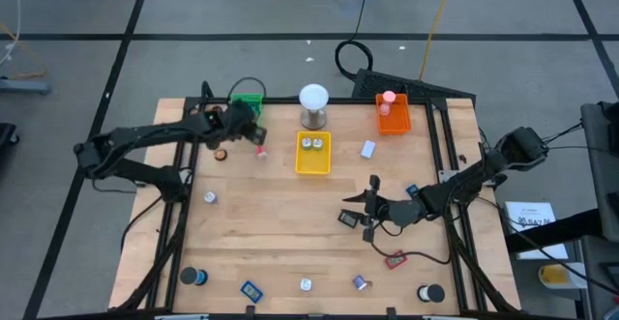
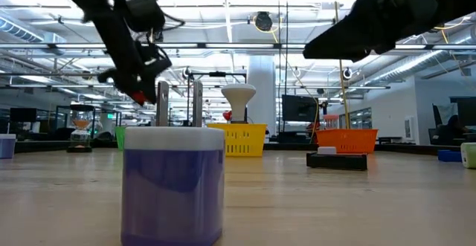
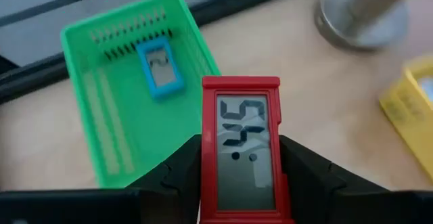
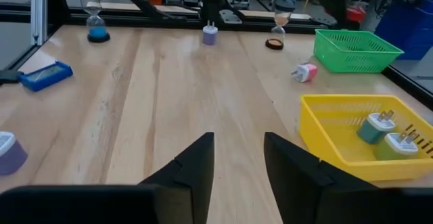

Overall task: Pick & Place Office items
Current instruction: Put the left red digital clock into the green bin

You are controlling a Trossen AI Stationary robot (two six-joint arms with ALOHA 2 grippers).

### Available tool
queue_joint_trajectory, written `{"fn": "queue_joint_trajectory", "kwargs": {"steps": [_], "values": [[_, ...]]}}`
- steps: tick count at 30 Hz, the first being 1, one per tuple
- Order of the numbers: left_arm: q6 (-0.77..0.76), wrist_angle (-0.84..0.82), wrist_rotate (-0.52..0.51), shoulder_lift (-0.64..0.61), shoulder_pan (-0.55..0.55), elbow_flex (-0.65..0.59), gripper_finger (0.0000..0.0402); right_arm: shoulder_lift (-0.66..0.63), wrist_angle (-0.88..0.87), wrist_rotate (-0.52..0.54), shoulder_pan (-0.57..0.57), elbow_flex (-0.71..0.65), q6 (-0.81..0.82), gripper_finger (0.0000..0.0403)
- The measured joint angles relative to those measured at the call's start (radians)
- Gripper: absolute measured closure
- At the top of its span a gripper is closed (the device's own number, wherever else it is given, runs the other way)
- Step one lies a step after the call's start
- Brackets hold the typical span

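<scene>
My left gripper [image 3: 247, 193] is shut on a red-framed digital clock [image 3: 247, 149] with a grey display. It hangs over the wood just beside the green tray [image 3: 81, 102], in which a blue-framed clock [image 3: 161, 67] lies flat. In the high view the left gripper [image 1: 254, 131] is at the table's far left. My right gripper [image 4: 238, 156] is open over bare wood right of centre [image 1: 366, 207], with a small dark item [image 1: 348, 218] on the table beside it. It touches nothing. My left gripper pinches the red clock by its two long side edges [image 3: 207, 176], on the lower half of the frame, one finger [image 3: 169, 183] on each side. The fingers slant downward from above. The clock is lifted clear of the table [image 2: 139, 96], display facing the wrist camera.
The yellow tray [image 1: 312, 168] holds two plug adapters, and the orange tray [image 1: 394, 122] a pink bit. The white-domed cylinder [image 1: 313, 102] stands behind the yellow tray at the far edge. Small items lie scattered: a blue clock [image 1: 251, 289], a purple plug [image 1: 360, 282], a black roll [image 1: 431, 293].
</scene>
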Motion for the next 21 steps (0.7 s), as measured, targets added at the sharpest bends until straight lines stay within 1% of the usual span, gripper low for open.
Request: {"fn": "queue_joint_trajectory", "kwargs": {"steps": [3,6,12,16,21], "values": [[0.021,0.081,0.011,0.048,0.067,0.002,0.0244,0.0,0.008,-0.004,0.0,0.0,0.0,0.0285],[0.021,0.119,0.01,0.098,0.111,0.001,0.0244,0.0,0.007,-0.024,-0.001,0.0,0.0,0.0285],[0.021,0.238,-0.007,0.199,0.151,0.002,0.0244,0.0,0.009,-0.025,-0.003,0.0,-0.001,0.0287],[0.014,0.296,-0.033,0.263,0.173,0.002,0.0243,0.0,0.011,-0.025,-0.003,0.0,-0.001,0.0287],[-0.003,0.341,-0.036,0.341,0.201,0.002,0.024,0.0,0.011,-0.025,-0.003,0.0,-0.001,0.0287]]}}
